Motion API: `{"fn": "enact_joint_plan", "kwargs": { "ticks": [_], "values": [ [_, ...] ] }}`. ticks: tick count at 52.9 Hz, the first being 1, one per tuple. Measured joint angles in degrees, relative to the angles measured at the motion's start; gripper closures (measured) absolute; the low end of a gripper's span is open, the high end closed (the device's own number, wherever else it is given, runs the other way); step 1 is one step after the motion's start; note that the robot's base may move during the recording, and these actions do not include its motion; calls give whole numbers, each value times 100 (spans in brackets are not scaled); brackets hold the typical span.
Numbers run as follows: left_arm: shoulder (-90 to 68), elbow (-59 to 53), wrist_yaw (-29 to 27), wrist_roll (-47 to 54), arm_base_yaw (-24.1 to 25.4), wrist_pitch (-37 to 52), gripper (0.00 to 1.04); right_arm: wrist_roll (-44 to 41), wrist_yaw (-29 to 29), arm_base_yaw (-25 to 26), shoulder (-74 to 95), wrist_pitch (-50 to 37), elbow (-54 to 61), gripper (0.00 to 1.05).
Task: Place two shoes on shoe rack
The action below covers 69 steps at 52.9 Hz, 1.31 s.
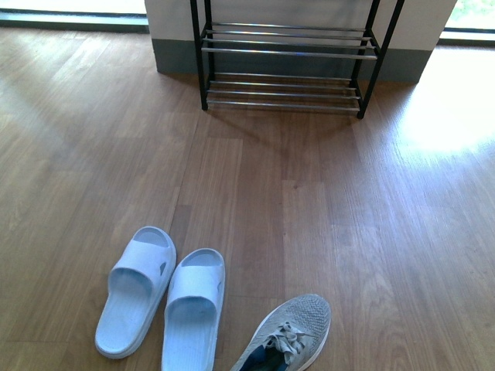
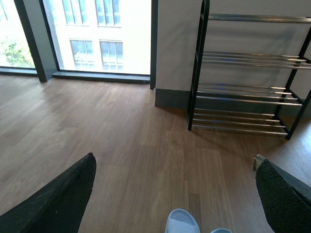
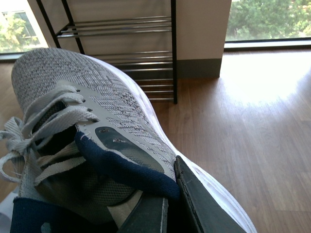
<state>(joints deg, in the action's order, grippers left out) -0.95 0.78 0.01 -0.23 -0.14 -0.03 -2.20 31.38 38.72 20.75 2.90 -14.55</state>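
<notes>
A grey knit sneaker (image 3: 97, 107) with a white sole and navy lining fills the right wrist view. My right gripper (image 3: 172, 194) is shut on its collar wall, one finger inside and one outside. In the front view the other sneaker (image 1: 290, 336) sits at the bottom edge, toe pointing towards the rack; no gripper shows there. Two pale blue slide sandals (image 1: 135, 290) (image 1: 193, 309) lie side by side to its left. The shoe rack (image 1: 286, 54) stands against the far wall, its chrome bars bare. My left gripper (image 2: 175, 194) hangs open above the floor, behind the sandals.
Wooden floor stretches between the shoes and the rack (image 2: 243, 92). The rack backs onto a white wall with a grey skirting (image 1: 174, 58). Floor-length windows (image 2: 97, 34) flank that wall, and bright sunlight falls on the floor at the right (image 1: 448, 116).
</notes>
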Motion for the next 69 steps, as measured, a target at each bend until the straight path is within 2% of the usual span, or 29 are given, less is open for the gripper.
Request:
{"fn": "enact_joint_plan", "kwargs": {
  "ticks": [7, 40, 41, 44, 46, 48, 50, 53, 57, 60, 66, 69],
  "values": [
    [0, 0, 0, 0, 0, 0, 9, -181, -227, -286, -249, -140, 334, 103],
    [0, 0, 0, 0, 2, 2, 9, -219, -286, -308, -282, -162, 339, 103],
    [-22, 9, -94, -46, -17, -26, 9, -219, -286, -308, -282, -162, 339, 103],
    [-439, 321, -1235, -590, -372, -879, 9, -219, -284, -308, -282, -162, 339, 103],
    [-785, 498, -1705, -1056, -492, -1259, 9, -219, -289, -308, -282, -162, 339, 103],
    [-1084, 614, -1840, -1449, -494, -1517, 9, -219, -289, -308, -282, -162, 339, 103],
    [-1292, 658, -1784, -1775, -479, -1617, 9, -219, -289, -308, -282, -162, 339, 103],
    [-1692, 719, -1405, -2428, -468, -1615, 9, -221, -289, -310, -282, -162, 339, 103],
    [-2623, 855, -772, -2983, -522, -1110, 9, -221, -286, -310, -282, -162, 339, 103],
    [-3329, 994, -752, -3104, -667, -859, 9, -221, -286, -310, -282, -162, 339, 103],
    [-4570, 1320, -874, -2922, -1357, -695, 9, -221, -289, -310, -282, -162, 339, 103],
    [-4883, 1377, -852, -2739, -1482, -612, 9, -221, -286, -310, -282, -162, 339, 103]
  ]
}}
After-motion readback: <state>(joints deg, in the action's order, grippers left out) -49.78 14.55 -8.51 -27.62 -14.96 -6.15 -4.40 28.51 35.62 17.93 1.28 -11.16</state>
